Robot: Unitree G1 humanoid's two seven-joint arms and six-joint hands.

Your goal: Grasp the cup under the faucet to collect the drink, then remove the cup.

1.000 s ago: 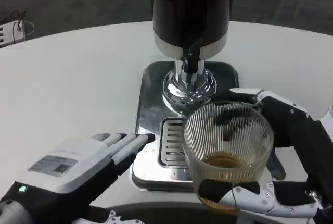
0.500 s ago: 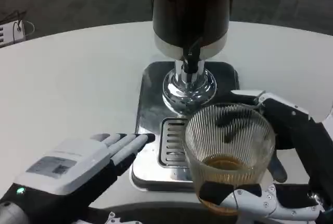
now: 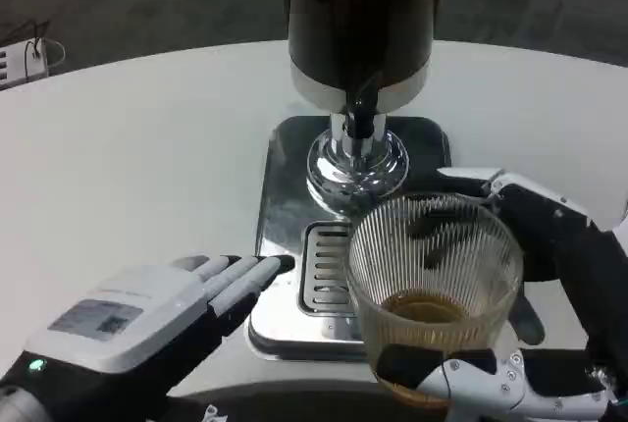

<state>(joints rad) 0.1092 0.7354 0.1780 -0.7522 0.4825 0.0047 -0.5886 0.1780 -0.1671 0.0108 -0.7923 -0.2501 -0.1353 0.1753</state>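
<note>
A ribbed glass cup [image 3: 434, 296] with a little amber drink in its bottom is held by the right hand [image 3: 549, 275], fingers wrapped around its far and near sides, in front of the faucet [image 3: 360, 118] and over the near edge of the metal drip tray [image 3: 285, 236]. The left hand [image 3: 137, 319] is held flat in the air with fingers straight and together, holding nothing, its fingertips [image 3: 257, 273] just beside the tray's left edge and well left of the cup.

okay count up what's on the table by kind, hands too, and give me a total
Drink dispenser on its steel drip tray: 1
Ribbed glass cup with amber drink, held by the right hand: 1
Robot hands, the right one and the left hand held flat in the air by the tray: 2
Total: 4
</note>
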